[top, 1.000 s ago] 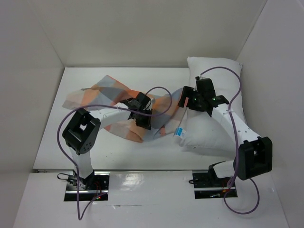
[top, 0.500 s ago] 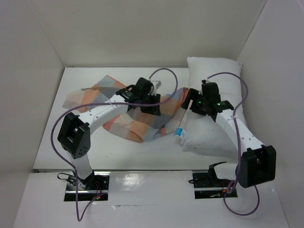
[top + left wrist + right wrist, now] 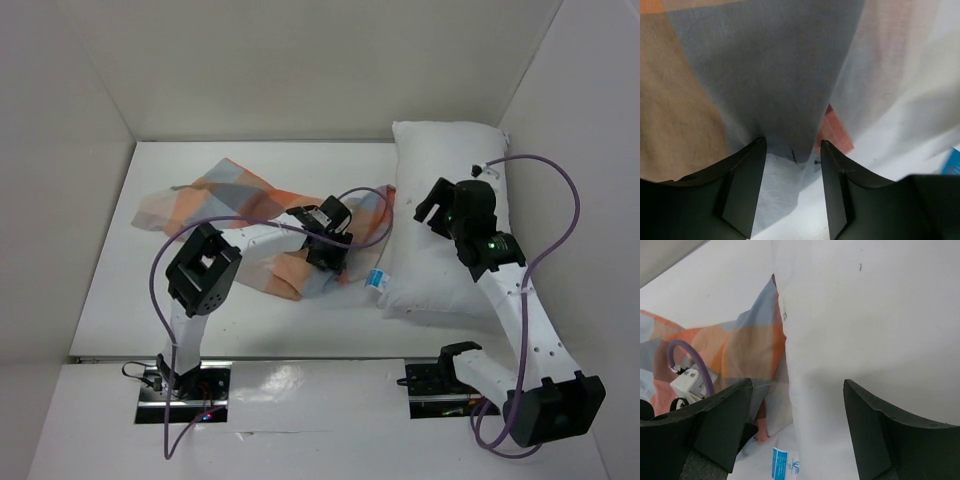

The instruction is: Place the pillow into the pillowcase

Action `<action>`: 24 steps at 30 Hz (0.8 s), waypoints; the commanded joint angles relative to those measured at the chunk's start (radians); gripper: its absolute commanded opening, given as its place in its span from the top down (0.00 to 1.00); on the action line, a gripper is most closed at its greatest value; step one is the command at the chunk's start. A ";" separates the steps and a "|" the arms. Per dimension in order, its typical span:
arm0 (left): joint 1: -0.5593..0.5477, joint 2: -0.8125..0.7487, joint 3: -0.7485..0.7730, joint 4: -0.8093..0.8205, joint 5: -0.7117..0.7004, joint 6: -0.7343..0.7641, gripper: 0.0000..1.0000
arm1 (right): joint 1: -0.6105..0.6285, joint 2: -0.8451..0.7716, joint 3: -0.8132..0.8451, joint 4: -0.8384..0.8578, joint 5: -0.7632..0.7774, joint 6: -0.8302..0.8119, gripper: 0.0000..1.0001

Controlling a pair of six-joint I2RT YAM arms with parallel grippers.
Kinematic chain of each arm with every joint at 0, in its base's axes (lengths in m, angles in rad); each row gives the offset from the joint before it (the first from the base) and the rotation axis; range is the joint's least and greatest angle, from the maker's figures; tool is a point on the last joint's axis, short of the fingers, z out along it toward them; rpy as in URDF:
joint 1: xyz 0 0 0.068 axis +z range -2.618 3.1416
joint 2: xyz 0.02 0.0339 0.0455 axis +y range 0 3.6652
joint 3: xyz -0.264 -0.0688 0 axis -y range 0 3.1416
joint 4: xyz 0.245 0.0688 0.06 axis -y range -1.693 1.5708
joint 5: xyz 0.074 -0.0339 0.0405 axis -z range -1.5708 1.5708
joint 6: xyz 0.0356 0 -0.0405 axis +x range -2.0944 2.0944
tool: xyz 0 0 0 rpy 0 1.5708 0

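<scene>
Cloth of the orange-blue-grey checked pillowcase (image 3: 765, 75) sits inside my parted left gripper (image 3: 792, 150), my spread right gripper (image 3: 797, 385) above the plump white pillow (image 3: 865, 315).

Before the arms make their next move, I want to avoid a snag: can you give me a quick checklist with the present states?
1. Pillow inside pillowcase: not ok, it lies outside, beside it.
2. Left gripper open: ok, fingers apart with cloth between them.
3. Right gripper open: ok, empty, above the pillow.
4. Pillowcase mouth found and open: cannot tell, the cloth is crumpled.
5. Cloth near pillow: ok, its edge meets the pillow's side.
</scene>
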 commanded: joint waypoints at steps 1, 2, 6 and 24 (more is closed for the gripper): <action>-0.006 0.024 0.057 -0.010 -0.035 0.025 0.40 | -0.001 0.000 -0.001 -0.023 0.033 0.019 0.19; -0.006 0.024 0.057 -0.010 -0.035 0.035 0.40 | -0.001 0.000 -0.001 -0.023 0.033 0.019 0.19; -0.006 -0.004 0.048 -0.029 -0.085 0.036 0.86 | -0.001 0.010 0.008 -0.003 0.009 0.008 0.19; 0.497 -0.336 0.086 -0.191 0.559 0.154 1.00 | 0.339 0.411 0.079 0.247 -0.425 -0.127 0.20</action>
